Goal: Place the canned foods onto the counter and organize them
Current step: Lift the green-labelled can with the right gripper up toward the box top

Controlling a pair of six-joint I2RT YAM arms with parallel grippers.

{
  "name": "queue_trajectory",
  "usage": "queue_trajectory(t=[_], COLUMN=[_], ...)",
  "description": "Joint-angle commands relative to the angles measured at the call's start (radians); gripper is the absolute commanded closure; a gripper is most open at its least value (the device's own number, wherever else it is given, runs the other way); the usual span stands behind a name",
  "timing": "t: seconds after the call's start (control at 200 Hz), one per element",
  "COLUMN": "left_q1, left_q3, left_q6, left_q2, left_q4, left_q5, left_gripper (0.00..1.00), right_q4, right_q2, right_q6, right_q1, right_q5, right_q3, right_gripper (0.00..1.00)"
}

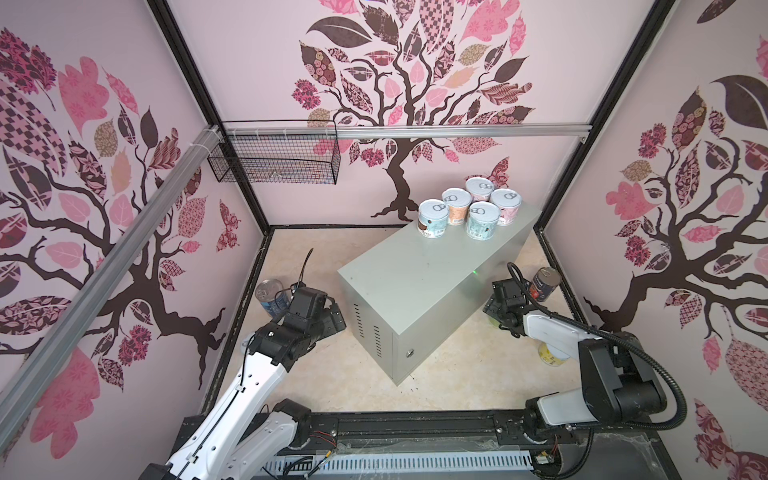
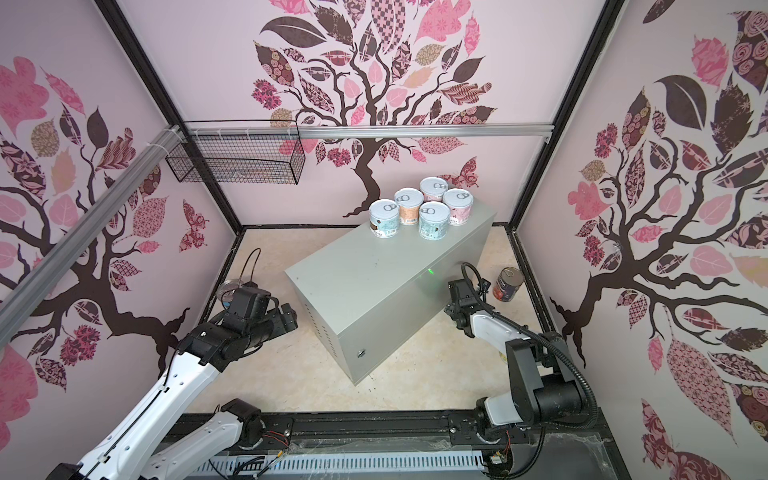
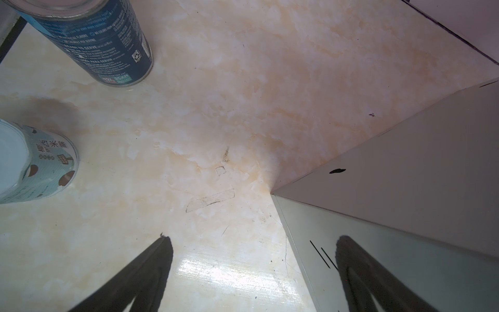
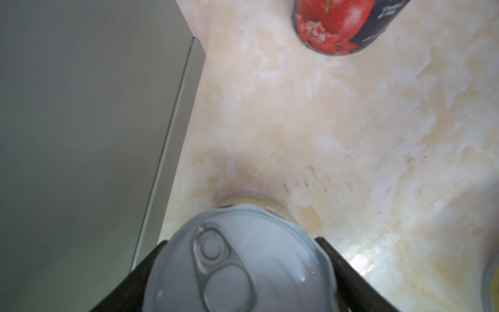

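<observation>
A can sat between the fingers of the right gripper, contact unclear; the left gripper stood wide apart.

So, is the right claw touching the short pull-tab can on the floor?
Cannot tell. In the right wrist view the pull-tab can sits between the right claw's fingers, but its lid overlaps both, hiding any contact or gap.

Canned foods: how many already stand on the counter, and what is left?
Done: five short cans stand grouped at the far end of the counter. In hand: the right pincer straddles a pull-tab can on the floor; a firm grip is not clear. Remaining: the blue can and teal can near the open left pincer, the tomato can, a yellow can.
</observation>
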Motion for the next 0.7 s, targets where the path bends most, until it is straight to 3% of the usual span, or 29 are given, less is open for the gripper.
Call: queue_trajectory(t=[0.0,0.39,0.695], left_q1=[0.006,0.007,0.007], left_q3=[-0.024,-0.03,-0.029], left_q6=[0.016,0.019,0.035], left_q2=[-0.003,-0.035,-0.108], left_q4=[0.021,0.025,0.029], left_q5=[0.008,0.019,0.099], left_gripper=[0.02,0.02,0.02], right_q4=[-0.009,-0.076,-0.191], right_q2=[-0.026,-0.19,-0.358], right_q6=[-0.014,-0.062,-0.099], right_q1=[-0.006,-0.005,-0.006], right_q5=[-0.031,-0.11,-0.203], right_q3=[-0.019,-0.023,-0.004], right_gripper=[0.38,0.39,0.38])
